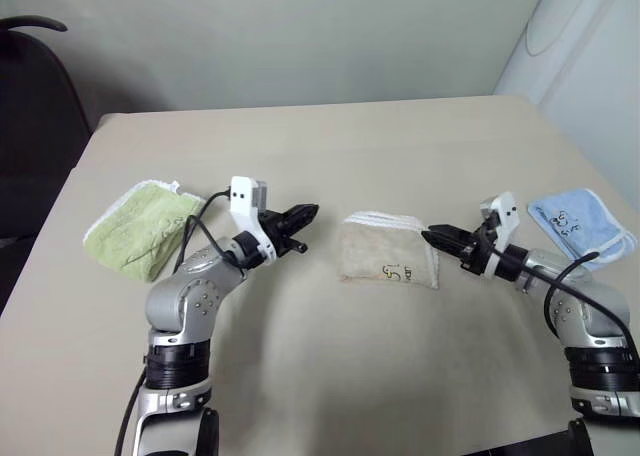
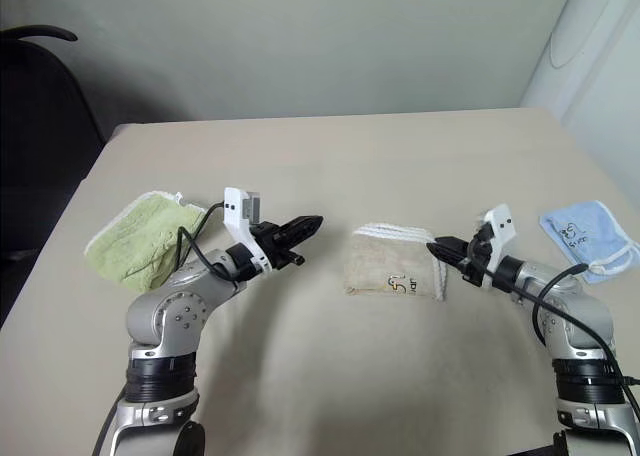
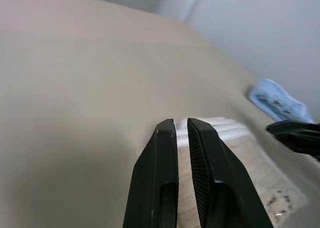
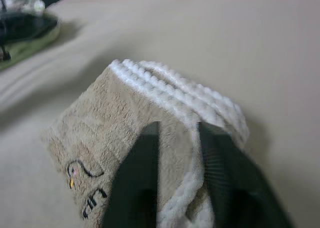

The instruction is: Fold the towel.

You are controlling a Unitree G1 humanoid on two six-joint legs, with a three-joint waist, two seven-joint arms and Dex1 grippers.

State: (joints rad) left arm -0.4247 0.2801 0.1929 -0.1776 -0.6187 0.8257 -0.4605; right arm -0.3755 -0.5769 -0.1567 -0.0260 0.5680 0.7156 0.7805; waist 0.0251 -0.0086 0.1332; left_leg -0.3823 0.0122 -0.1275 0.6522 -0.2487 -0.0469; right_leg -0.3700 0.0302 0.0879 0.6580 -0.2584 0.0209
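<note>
Folding looks essentially done: towel lies compactly folded mid-frame, left gripper nearly closed and empty, right gripper parted, empty, at its edge.

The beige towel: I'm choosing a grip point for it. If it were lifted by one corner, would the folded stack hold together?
Probably not. The towel is soft terry in loose layers, so it would likely droop and unfold. It looks light, and its nap should resist sliding on the table.
</note>
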